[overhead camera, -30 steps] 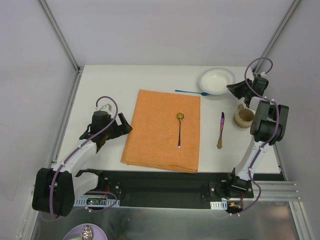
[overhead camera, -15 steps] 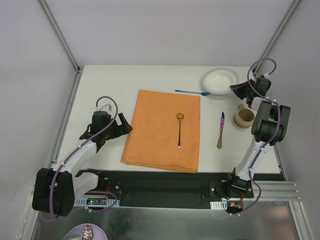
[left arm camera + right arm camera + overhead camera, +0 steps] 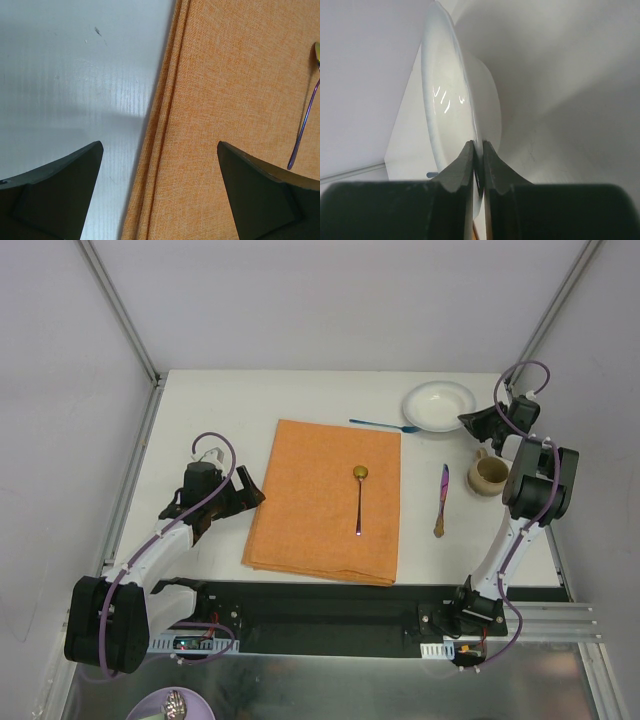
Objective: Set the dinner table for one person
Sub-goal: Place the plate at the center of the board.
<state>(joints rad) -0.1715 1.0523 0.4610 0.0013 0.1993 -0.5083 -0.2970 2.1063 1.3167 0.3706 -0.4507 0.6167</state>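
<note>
I am pinching the near-right rim of the plate (image 3: 437, 403) with my right gripper (image 3: 477, 145), fingers clamped on a thin edge at the far right of the dinner table (image 3: 220, 410). The bite is shallow, so the plate could be slipping or swinging down once I am carrying it. From the wrist view I cannot tell whether its base is resting on the table or already tilting off it. The mug (image 3: 488, 475) is sitting just near of my wrist, and the blue utensil (image 3: 385, 425) is lying just beside the plate's left edge, possibly touching it (either could get knocked as I am moving toward the placemat (image 3: 320, 510)). The spoon (image 3: 359, 500) is lying mid-placemat, right where a plate would be landing. My left gripper (image 3: 159, 145) is hovering with fingers apart over the placemat's left edge, holding nothing.

Counting: one plate, one mug, one placemat, one spoon, one blue utensil, one knife (image 3: 441, 500), two grippers.
</note>
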